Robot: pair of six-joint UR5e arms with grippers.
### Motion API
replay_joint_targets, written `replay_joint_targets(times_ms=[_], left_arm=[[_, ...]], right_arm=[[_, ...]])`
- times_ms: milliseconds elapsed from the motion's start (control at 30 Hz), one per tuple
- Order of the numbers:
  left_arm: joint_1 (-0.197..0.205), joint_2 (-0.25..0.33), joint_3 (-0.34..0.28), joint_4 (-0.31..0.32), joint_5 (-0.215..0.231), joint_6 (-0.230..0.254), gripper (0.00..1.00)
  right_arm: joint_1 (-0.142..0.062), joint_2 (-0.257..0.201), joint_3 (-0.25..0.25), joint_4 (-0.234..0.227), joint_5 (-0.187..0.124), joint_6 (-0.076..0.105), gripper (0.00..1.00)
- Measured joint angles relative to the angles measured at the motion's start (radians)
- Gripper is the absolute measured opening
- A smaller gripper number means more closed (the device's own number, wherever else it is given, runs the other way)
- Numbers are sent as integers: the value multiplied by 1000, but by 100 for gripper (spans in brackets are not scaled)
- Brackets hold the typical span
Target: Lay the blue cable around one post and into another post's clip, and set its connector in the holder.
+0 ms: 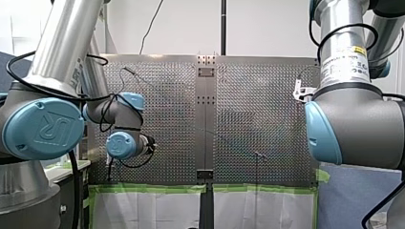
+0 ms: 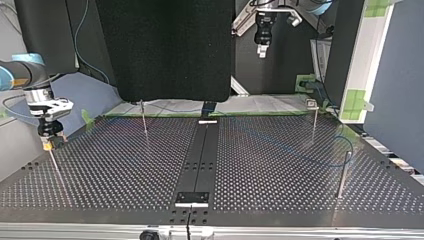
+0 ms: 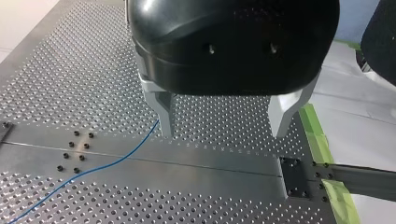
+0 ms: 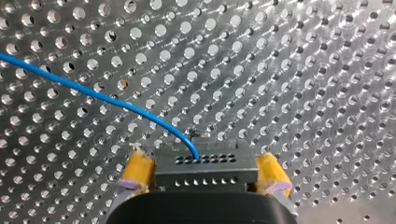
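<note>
In the right wrist view, my right gripper [image 4: 204,179] has its yellow pads [image 4: 137,170] pressed against both sides of a black connector block [image 4: 205,170]. The blue cable [image 4: 102,98] runs into that block across the perforated plate. The top view has this gripper [image 2: 50,142] at the left, on the top of a thin post [image 2: 55,167]. My left gripper [image 3: 222,121] hangs open above the plate with nothing between its metal fingers [image 3: 163,112]. The cable [image 3: 107,163] passes just beside one finger. At the top view's right, the cable [image 2: 351,146] curves by a post [image 2: 343,175].
Two more thin posts stand at the far side in the top view, one at the left [image 2: 143,117] and one with a clip top at the right [image 2: 314,122]. A black centre strip [image 2: 200,160] divides the plate. Green tape [image 3: 317,140] marks the plate's edge.
</note>
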Motion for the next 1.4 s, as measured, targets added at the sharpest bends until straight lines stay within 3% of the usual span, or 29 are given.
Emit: replay_joint_targets(times_ms=[467, 1400], left_arm=[[1, 0, 0, -2, 0, 4, 100], [6, 0, 0, -7, -1, 12, 100]], right_arm=[[0, 1, -1, -4, 24, 0, 100], [10, 1, -1, -9, 24, -6, 100]])
